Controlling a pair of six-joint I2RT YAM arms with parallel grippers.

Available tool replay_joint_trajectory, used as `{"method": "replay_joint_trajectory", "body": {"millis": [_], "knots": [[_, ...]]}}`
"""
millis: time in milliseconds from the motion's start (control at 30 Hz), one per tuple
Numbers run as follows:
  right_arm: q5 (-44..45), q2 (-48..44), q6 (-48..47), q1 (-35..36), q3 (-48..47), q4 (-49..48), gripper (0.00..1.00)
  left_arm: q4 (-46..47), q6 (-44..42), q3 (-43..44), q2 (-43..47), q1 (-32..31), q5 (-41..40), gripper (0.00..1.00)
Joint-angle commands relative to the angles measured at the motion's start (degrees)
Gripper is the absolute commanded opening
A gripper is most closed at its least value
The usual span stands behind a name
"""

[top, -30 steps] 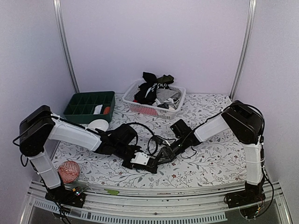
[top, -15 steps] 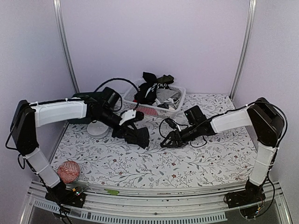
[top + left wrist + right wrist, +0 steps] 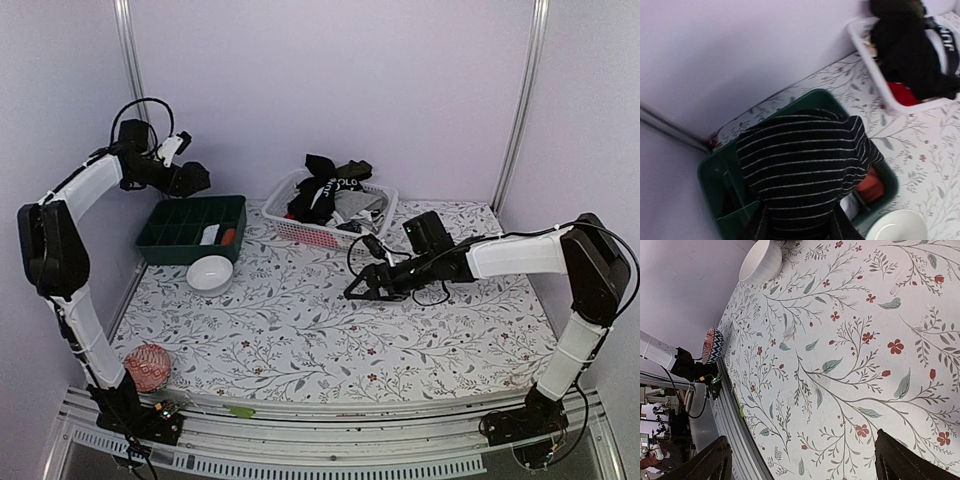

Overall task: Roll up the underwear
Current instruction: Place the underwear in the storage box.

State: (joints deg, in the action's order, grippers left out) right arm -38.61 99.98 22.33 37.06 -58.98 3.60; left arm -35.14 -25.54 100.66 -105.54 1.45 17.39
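While raised high over the green divided tray, pinches a black striped underwear roll in the left hand, fingers pressed against the roll's two sides at its lower end. Hangs the roll directly above the tray's compartments, clear of them. Inside the tray, toward its right end, something white and something red-orange; cannot tell what. Right of the tray, more underwear heaped in a white lattice basket, black pieces draped on top. Further right of the tray, beyond the basket and nearer the arms, holds the right hand low over the flowered worktop, fingers spread wide with nothing between them. Just in front of the tray, a white bowl. Well in front of the tray, by the worktop's near edge, a red patterned ball.
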Motion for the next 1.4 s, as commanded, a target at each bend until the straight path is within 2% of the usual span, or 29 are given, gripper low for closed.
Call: {"method": "replay_joint_trajectory", "body": {"millis": [0, 233, 467, 667, 967, 1067, 1167, 1367], "knots": [[3.03, -2.31, 0.04, 0.06, -0.5, 3.12, 0.99, 4.33, 6.72, 2.37, -5.39, 2.85, -14.31, 0.0], [5.14, -2.98, 0.2, 0.03, -1.63, 7.29, 0.99, 19.35, 3.46, -2.98, -10.85, 2.6, -37.19, 0.0], [5.57, -3.07, 2.0, 0.04, -0.61, 7.14, 0.99, 27.31, -0.11, -11.65, -11.21, 0.76, -43.43, 0.0], [5.65, -2.41, 2.05, 0.03, -0.66, 7.22, 0.99, 34.09, -4.65, -20.81, -7.72, -3.0, -44.7, 0.0], [5.1, -1.64, 2.13, 0.04, -0.65, 7.01, 0.99, 34.42, -6.54, -24.8, -6.45, -7.62, -45.04, 0.0], [5.07, -1.7, 1.78, 0.03, -0.52, 7.32, 0.99, 30.77, -5.15, -23.39, -9.06, -7.78, -43.27, 0.0], [5.21, -1.72, 1.37, 0.03, -0.52, 7.93, 0.99, 23.38, -1.24, -18.88, -11.61, -7.25, -40.38, 0.0], [5.88, -1.99, 0.62, 0.03, -0.84, 8.77, 0.99, 10.2, 6.02, -11.18, -15.12, -5.32, -28.95, 0.0]]}}
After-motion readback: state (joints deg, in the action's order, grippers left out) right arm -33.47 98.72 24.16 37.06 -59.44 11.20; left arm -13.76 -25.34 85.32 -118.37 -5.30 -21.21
